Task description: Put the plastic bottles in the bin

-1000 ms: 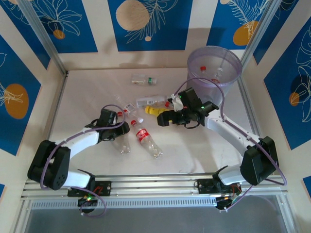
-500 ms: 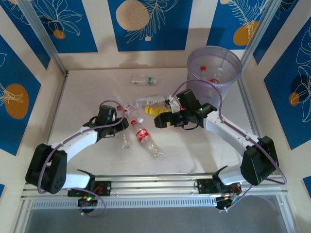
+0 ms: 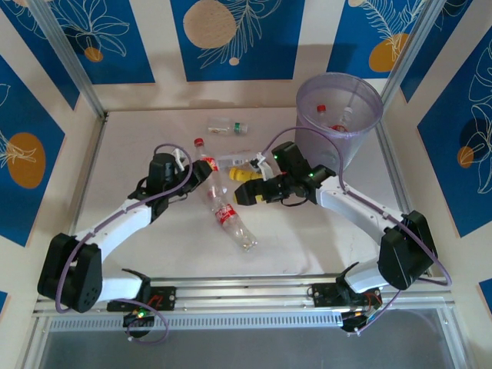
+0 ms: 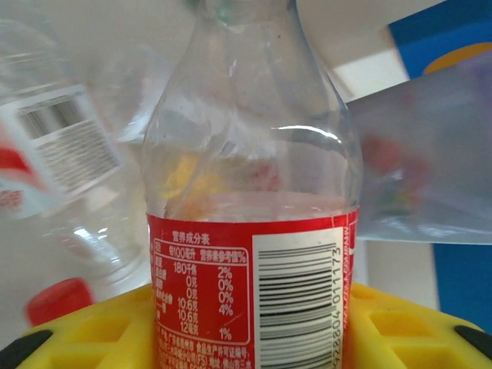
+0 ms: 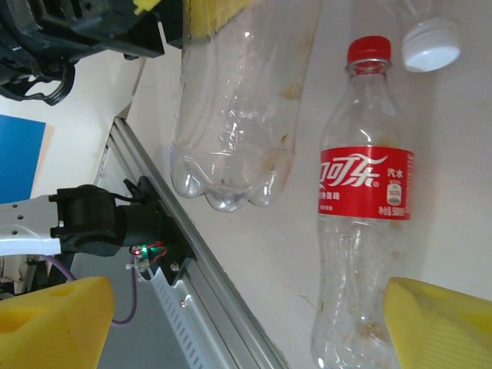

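Observation:
My left gripper (image 3: 196, 171) is shut on a clear plastic bottle (image 3: 201, 154) with a red cap, held off the table. In the left wrist view its red label (image 4: 250, 292) sits between my yellow pads (image 4: 100, 330). My right gripper (image 3: 247, 196) is open, hovering over a red-labelled bottle (image 3: 227, 219) lying on the table. That bottle (image 5: 361, 200) lies beside the right pad (image 5: 442, 323). The pale-purple bin (image 3: 357, 138) stands at the far right with red-capped bottles inside.
A green-capped bottle (image 3: 224, 127) lies at the back. A clear bottle (image 3: 237, 160) and a yellow one (image 3: 240, 175) lie between the grippers. A clear bottle's white cap (image 5: 432, 44) rests by the lying bottle. The aluminium rail (image 5: 200, 269) marks the table's near edge.
My left gripper closed on the bottle and carried it up and away from the near edge. My right gripper slid a little left, over the lying bottle.

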